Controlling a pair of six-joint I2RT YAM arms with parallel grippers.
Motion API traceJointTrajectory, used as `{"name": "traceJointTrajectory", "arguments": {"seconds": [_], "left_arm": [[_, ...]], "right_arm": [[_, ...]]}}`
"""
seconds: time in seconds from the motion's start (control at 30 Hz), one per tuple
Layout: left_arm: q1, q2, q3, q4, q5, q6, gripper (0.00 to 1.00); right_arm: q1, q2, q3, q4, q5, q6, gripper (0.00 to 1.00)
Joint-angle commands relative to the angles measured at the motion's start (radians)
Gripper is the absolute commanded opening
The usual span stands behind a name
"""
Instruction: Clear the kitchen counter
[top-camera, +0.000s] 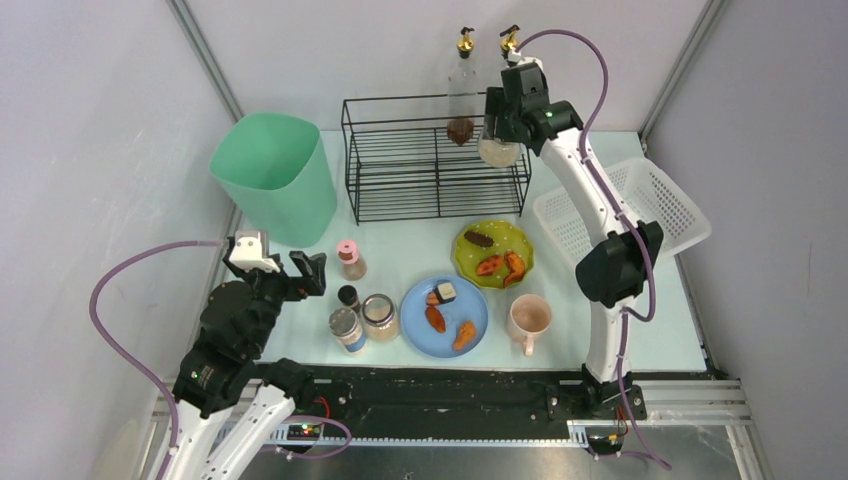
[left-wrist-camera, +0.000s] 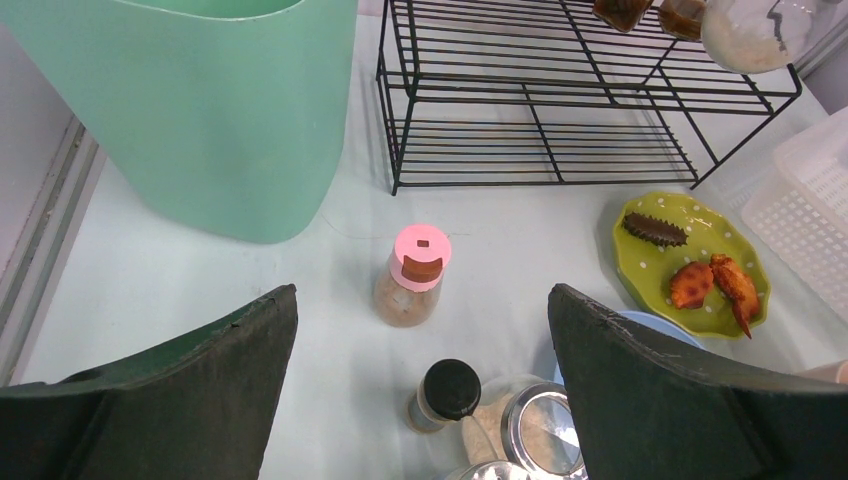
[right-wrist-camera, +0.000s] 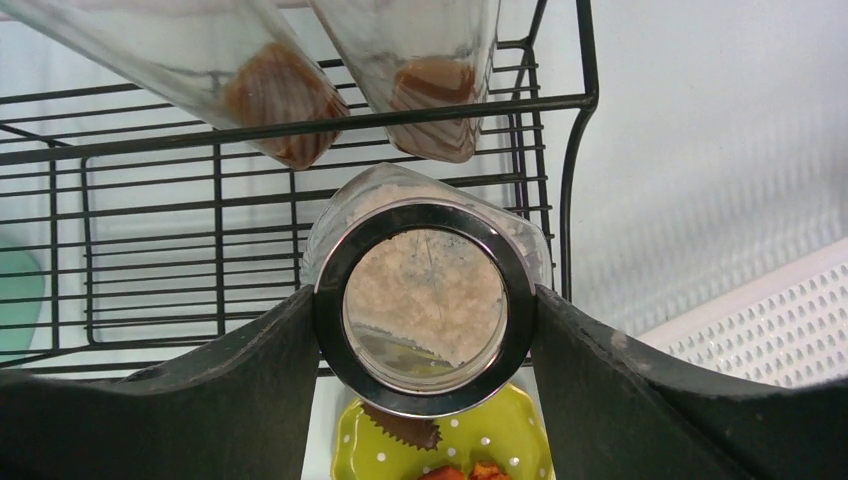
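Above kitchen counter (top-camera: 415, 245), right gripper (right-wrist-camera: 423, 310) clamped round glass jar (top-camera: 497, 152) at wire rack (top-camera: 435, 160), likely for shelving; left gripper (left-wrist-camera: 422, 300) spread wide, empty, facing pink-capped shaker (left-wrist-camera: 412, 275).

I'm clamping a glass jar (right-wrist-camera: 423, 295) in my pincer (right-wrist-camera: 425, 325), dark fingers (right-wrist-camera: 250, 385) pressing against either side of its steel-ringed lid, pale crumbly powder showing through the top. Beyond it a black wire rack (right-wrist-camera: 200, 200) is stretching across, with two glass bottles (right-wrist-camera: 285, 105) holding brown liquid at their bases. Below, a green dotted plate (right-wrist-camera: 500, 440) is peeking out with a spiky sea cucumber, and a white perforated basket (right-wrist-camera: 760, 330) is sitting lower right
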Motion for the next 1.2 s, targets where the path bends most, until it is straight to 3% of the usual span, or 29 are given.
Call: {"name": "traceJointTrajectory", "arguments": {"seconds": [0.0,0.47,0.53,0.57,0.63,0.7,0.87,1.17], "left_arm": [[0.008,-0.008,-0.003,0.022,0.015,-0.009,0.98],[0.008,-0.004,-0.002,0.022,0.024,-0.009,0.98],[0.008,-0.004,-0.003,0.022,0.024,-0.009,0.98],[0.009,-0.002,-0.003,0.023,0.024,-0.009,0.98],[0.008,-0.002,-0.003,0.022,0.025,-0.009,0.98],[0.008,-0.001,-0.003,0.023,0.024,-0.009,0.98],[0.009,0.001,-0.002,0.021,0.025,-0.007,0.98],[0.007,0.006,-0.003,0.022,0.024,-0.007,0.98]], "right_arm": [[-0.007,0.016,0.082,0.023,-0.005,0.004,0.00],[-0.026,0.089,0.124,-0.042,0.005,-0.024,0.01],[-0.025,0.095,0.127,-0.045,-0.001,-0.024,0.16],[-0.024,0.097,0.127,-0.046,-0.004,-0.024,0.32],[-0.023,0.096,0.130,-0.046,-0.008,-0.024,0.49],[-0.017,0.094,0.134,-0.045,-0.009,-0.024,0.58],[0.004,0.076,0.136,-0.042,0.030,-0.039,0.75],[0.040,0.020,0.135,-0.016,0.100,-0.067,0.90]]}}
